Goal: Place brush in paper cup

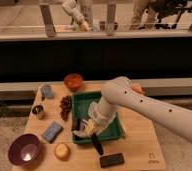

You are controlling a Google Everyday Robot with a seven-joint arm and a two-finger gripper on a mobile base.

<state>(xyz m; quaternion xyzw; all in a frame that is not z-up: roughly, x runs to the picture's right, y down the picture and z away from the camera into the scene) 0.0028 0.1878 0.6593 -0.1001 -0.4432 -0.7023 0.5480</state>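
Since the gripper (pixel 87 129) looks clamped shut on the brush (pixel 97 145), which sticks out just beneath it over the front rim of the green tray (pixel 111 136), I'd keep it upright and centre it above the paper cup before lowering. Honestly can't pick the cup out though.

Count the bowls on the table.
2: orange bowl at the back edge, purple bowl at the front-left corner. The arm may hide more. Gripper is over the tray.

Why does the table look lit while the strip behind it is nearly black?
Camera view: overhead light hits the wooden table; the recess behind lies in shadow; the gripper, holding the brush at the front edge of the green tray, is lit.
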